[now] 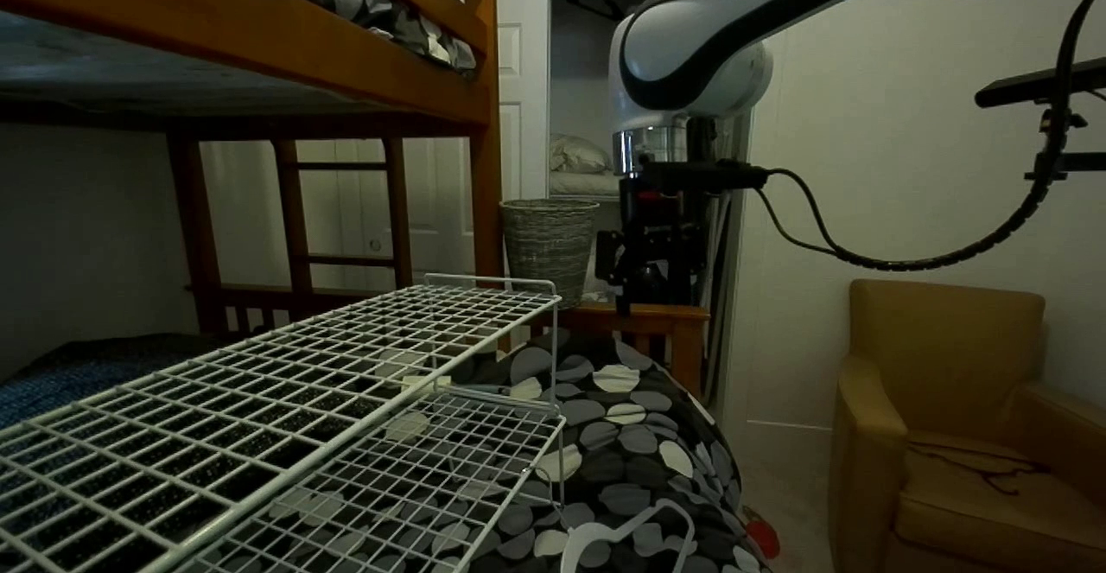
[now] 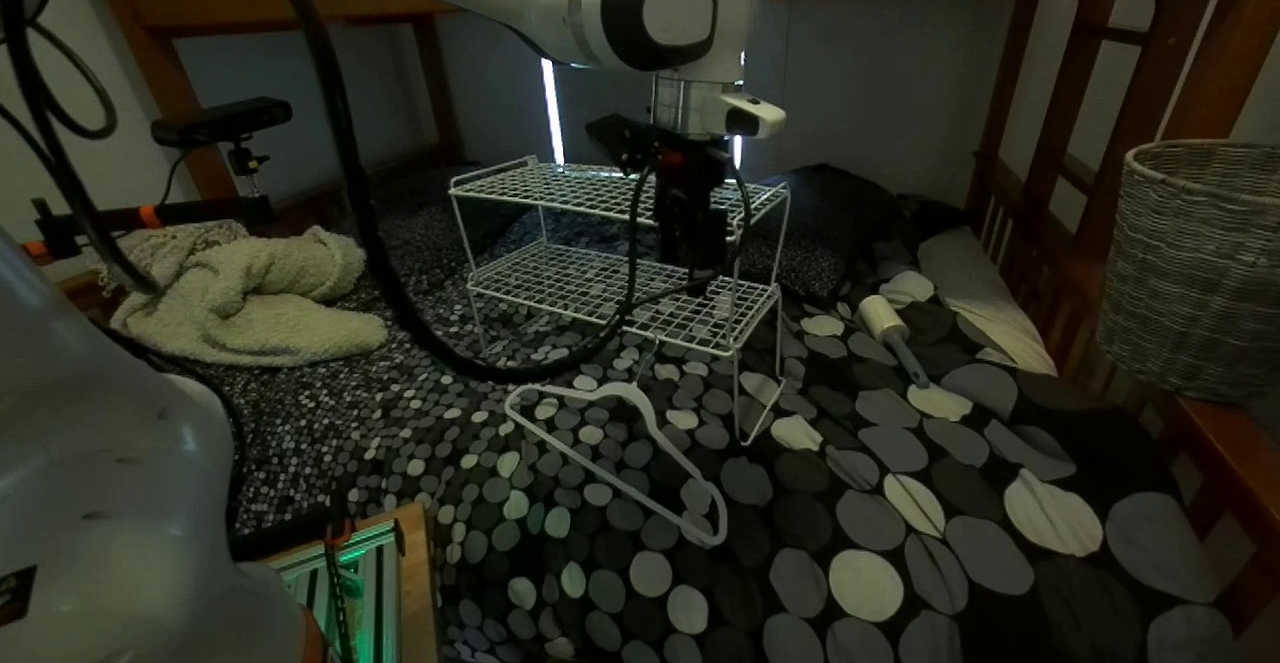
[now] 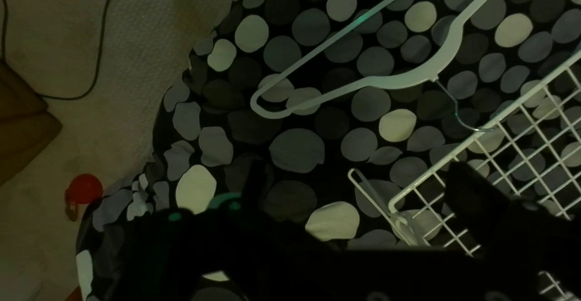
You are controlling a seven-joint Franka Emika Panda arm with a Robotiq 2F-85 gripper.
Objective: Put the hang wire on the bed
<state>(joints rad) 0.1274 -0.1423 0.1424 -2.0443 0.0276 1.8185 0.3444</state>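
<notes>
We log the white hanger (image 3: 417, 75) lying on the bed (image 2: 960, 513), just beside the wire rack (image 1: 363, 431). Fingers (image 3: 474, 194) spread apart, released, near one end of the rack; off that same end, a pale roller (image 2: 882, 317).

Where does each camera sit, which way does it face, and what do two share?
Wrist view: wrist-mounted, facing down on the bed, white hanger and wire rack; open gripper along the bottom.
An exterior view: above wire rack level, facing across it toward the basket and armchair; arm at top right, gripper hanging.
An exterior view: near the robot body, facing across the bed toward the wall; robot body, arm and gripper show.
Both exterior views share wire rack, white hanger, basket, arm and gripper.
</notes>
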